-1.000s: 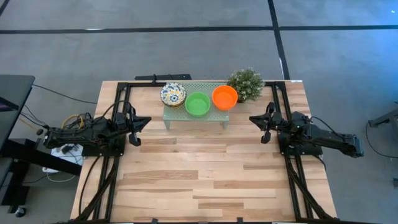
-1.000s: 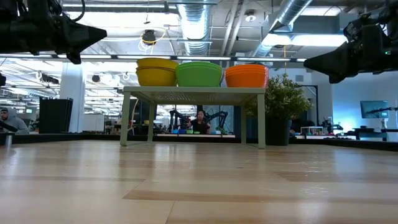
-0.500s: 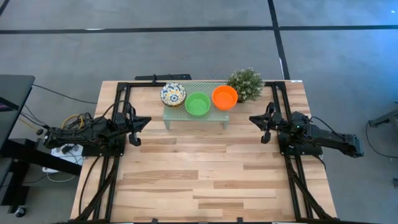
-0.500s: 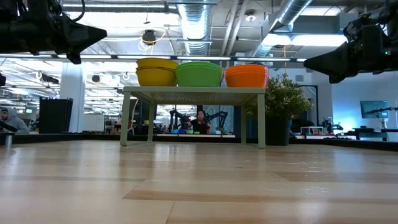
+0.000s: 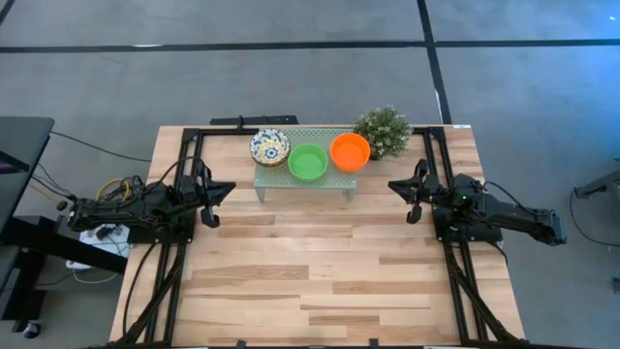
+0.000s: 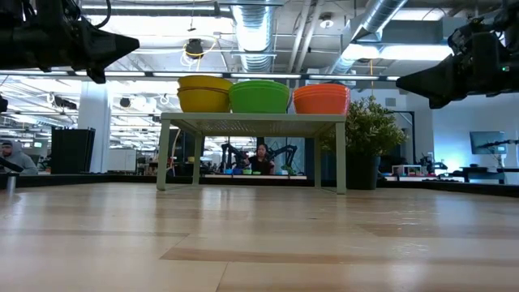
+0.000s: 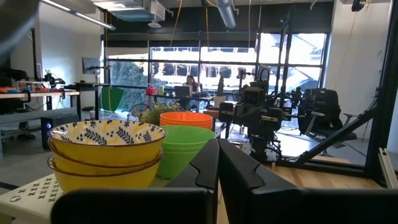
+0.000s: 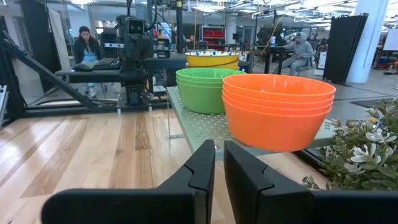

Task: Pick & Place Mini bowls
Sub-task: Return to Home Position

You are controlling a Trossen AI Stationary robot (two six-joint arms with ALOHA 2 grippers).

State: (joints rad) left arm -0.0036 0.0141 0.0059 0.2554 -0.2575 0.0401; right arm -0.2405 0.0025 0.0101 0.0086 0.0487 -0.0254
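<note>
On the shelf point(image 5: 279, 178) stand three patterned bowls point(image 5: 269, 146), three green bowls point(image 5: 308, 162) and four orange bowls point(image 5: 350, 151), stacked by kind. The left end effector point(image 7: 217, 147) and the right end effector point(image 8: 219, 149) flank it, clenched and empty.

Four orange bowls point(image 8: 278, 115), three green bowls point(image 8: 199, 90), three patterned bowls point(image 7: 106, 155), one shelf point(image 6: 251, 119), one plant point(image 5: 383, 131).

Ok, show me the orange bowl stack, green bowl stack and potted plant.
orange bowl stack point(image 8: 277, 127): right wrist view, side of lowest bowl.
green bowl stack point(image 5: 308, 162): high view, inside of top bowl.
potted plant point(image 5: 384, 130): high view, foliage.
</note>
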